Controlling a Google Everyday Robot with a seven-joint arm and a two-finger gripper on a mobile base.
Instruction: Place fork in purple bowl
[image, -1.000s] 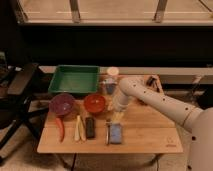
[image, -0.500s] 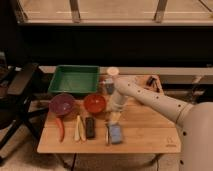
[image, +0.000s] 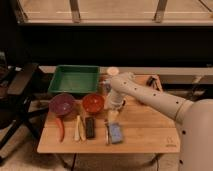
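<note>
The fork (image: 106, 133) is a thin grey utensil lying on the wooden table (image: 150, 135) near the front edge, just left of the blue pad (image: 116, 133). The purple bowl (image: 62, 104) stands at the table's left, beside the orange-red bowl (image: 93, 102). My white arm reaches in from the right. The gripper (image: 114, 116) hangs point down over the table's middle, just above the far ends of the fork and the pad, right of the orange-red bowl. It holds nothing that I can see.
A green tray (image: 75, 79) sits at the back left, a white cup (image: 113, 71) behind the arm, and small dark items (image: 153, 80) at the back right. A red pepper (image: 60, 129), cream sticks (image: 78, 129) and a dark bar (image: 90, 127) lie in front of the bowls. A chair (image: 20, 85) stands left.
The gripper has shifted slightly left, toward the far end of the fork. The orange-red bowl has moved slightly left. The other objects on the table have not moved.
</note>
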